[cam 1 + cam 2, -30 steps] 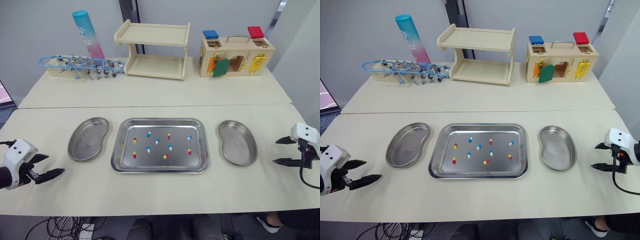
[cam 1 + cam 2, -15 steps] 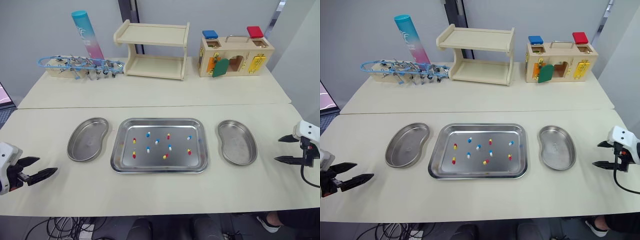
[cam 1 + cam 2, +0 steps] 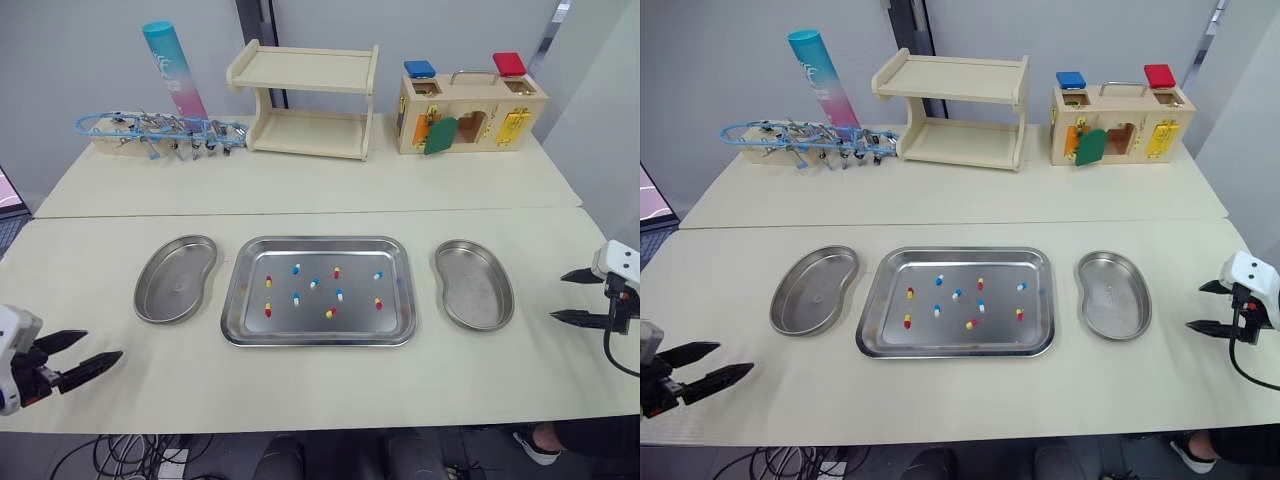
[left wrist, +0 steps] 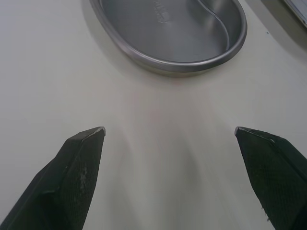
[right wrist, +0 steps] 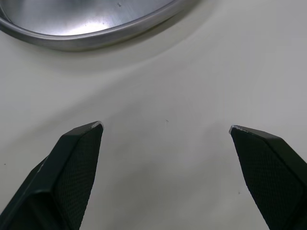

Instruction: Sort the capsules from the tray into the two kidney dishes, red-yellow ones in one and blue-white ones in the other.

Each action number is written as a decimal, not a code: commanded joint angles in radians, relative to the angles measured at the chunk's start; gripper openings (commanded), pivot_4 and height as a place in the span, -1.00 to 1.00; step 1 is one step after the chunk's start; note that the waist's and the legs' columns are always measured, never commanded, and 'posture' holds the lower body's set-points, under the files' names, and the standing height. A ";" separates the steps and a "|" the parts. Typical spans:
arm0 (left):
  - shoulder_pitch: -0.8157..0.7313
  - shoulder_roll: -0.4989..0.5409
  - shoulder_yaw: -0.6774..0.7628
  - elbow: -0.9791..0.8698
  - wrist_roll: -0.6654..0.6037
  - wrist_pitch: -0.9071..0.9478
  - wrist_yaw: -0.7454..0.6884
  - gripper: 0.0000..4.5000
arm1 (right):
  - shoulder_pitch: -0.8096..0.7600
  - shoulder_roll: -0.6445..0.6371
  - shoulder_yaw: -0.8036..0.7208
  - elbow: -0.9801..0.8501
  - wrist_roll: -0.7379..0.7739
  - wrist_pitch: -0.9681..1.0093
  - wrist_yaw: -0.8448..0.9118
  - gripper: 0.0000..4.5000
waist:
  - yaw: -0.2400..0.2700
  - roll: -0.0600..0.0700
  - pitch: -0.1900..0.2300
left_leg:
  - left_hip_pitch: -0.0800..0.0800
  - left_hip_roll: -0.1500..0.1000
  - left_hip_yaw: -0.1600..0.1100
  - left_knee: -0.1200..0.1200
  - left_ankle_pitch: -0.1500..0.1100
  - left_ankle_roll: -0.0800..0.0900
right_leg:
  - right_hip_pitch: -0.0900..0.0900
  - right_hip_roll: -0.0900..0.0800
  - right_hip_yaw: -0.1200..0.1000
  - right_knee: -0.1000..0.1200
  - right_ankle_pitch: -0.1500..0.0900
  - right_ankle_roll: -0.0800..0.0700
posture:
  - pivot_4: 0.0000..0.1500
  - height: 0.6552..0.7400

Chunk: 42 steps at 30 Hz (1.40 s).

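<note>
My left gripper [image 3: 100,346] and right gripper [image 3: 558,297] hang spread and empty, outside the left kidney dish [image 3: 175,285] and right kidney dish [image 3: 475,285]. The wrist views crop both dishes. The capsules [image 3: 314,283] look tiny in the tray [image 3: 320,341].

Bright, even light is coming from overhead, leaving only soft, faint shadows on the table [image 3: 450,185] beneath the shelf [image 3: 305,100]. The tray [image 3: 250,322], left dish [image 3: 175,282] and right dish [image 3: 476,288] are reflecting it as a dull grey sheen, pale streaks glinting along the right dish's rim
</note>
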<state>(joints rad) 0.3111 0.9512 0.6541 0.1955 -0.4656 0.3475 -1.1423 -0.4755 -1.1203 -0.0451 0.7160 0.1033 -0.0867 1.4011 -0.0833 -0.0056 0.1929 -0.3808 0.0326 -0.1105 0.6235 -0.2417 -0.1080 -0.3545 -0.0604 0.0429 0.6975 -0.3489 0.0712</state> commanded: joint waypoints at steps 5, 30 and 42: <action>0.109 -0.099 0.095 -0.178 -0.047 0.052 0.068 1.00 | 0.151 0.004 -0.113 -0.537 0.207 0.186 0.008 0.99 | 0.002 0.000 0.000 | 0.000 0.000 0.000 0.000 0.000 0.000 | 0.000 0.000 0.000 0.000 0.000 0.000 | 1.00 1.00; -0.118 -0.075 -0.149 -0.699 -0.224 0.325 0.260 1.00 | 0.615 0.537 0.143 -1.256 0.215 0.221 -0.468 0.99 | 0.051 -0.016 -0.008 | 0.000 0.001 -0.002 0.002 -0.001 0.000 | 0.003 0.002 -0.001 -0.004 0.002 0.002 | 1.00 1.00; -0.368 0.040 -0.476 -0.493 -0.055 0.149 0.026 0.17 | 0.661 0.575 0.254 -1.339 0.181 0.265 -0.574 1.00 | 0.049 -0.015 -0.007 | -0.001 0.001 -0.002 0.000 -0.001 0.000 | 0.001 0.003 0.000 -0.005 0.002 0.002 | 1.00 1.00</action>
<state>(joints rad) -0.0282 0.9737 0.1941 -0.3199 -0.5550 0.5449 -1.0919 0.1812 -0.5484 0.2017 -0.5805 0.2865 0.1832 0.8421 -0.0345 -0.0209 0.1858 -0.3815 0.0340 -0.1126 0.6241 -0.2426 -0.1076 -0.3530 -0.0572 0.0427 0.6928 -0.3471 0.0731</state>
